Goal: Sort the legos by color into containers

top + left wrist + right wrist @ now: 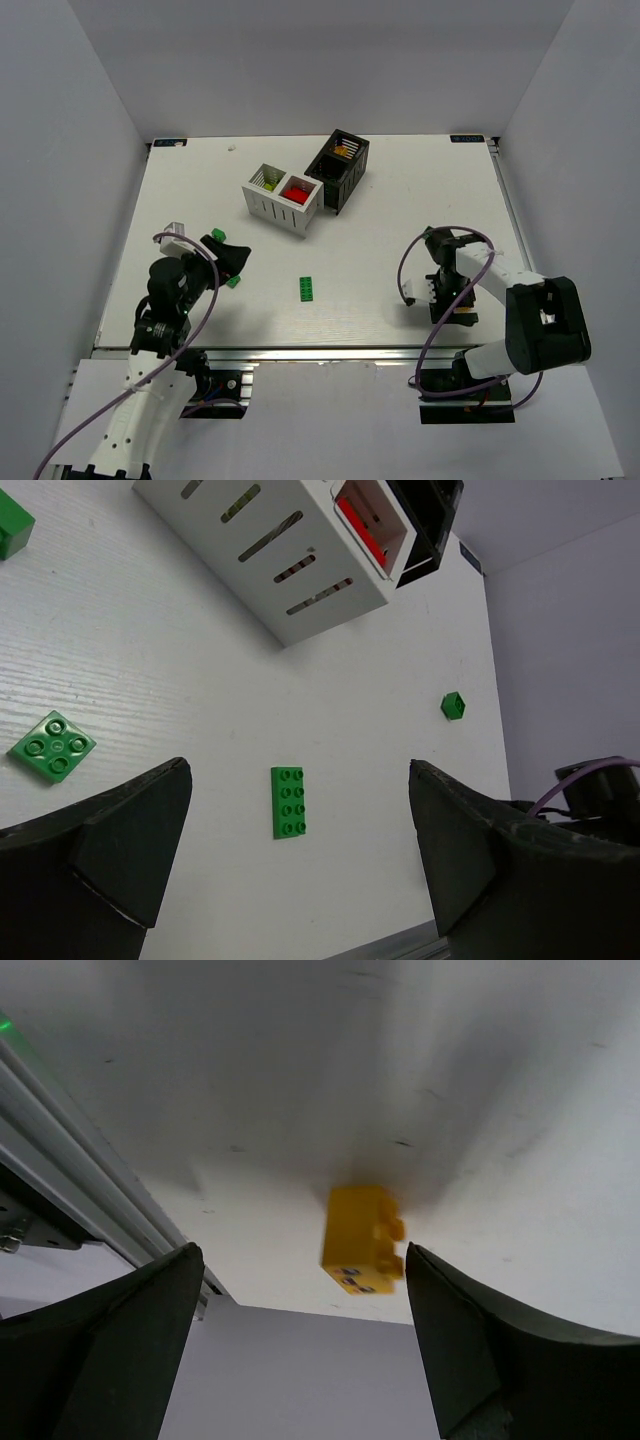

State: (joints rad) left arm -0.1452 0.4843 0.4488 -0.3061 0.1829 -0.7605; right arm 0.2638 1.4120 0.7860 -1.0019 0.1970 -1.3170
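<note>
Left arm (pixel 170 300): folded low at the near left of the counter (pixel 400 200), wrist angled toward the white container (pixel 275 207). Left end effector (pixel 298 765) is released, fingers spread wide with nothing gripped. It sits left of the white container and nearer to the arm bases.

Loose legos, all on the near side of the white container:
- The square green lego (pixel 53 746) lies by the left finger.
- The long green lego (pixel 308 288) lies flat, straight out from the container's near wall.
- The small green lego (pixel 452 705) lies further right.

White container holds lime pieces (pixel 268 183) in its left compartment and red pieces (pixel 296 189) in its right. The black container (pixel 338 168) stands just beside its far right end, with orange-yellow pieces (pixel 346 151) inside.

Right arm (pixel 520 320): well right of the white container, hunched, wrist aimed down near the counter's front edge. Right end effector (pixel 300 1250) is released, fingers apart. The yellow lego (pixel 362 1238), slightly blurred, sits between them, clear of both.
</note>
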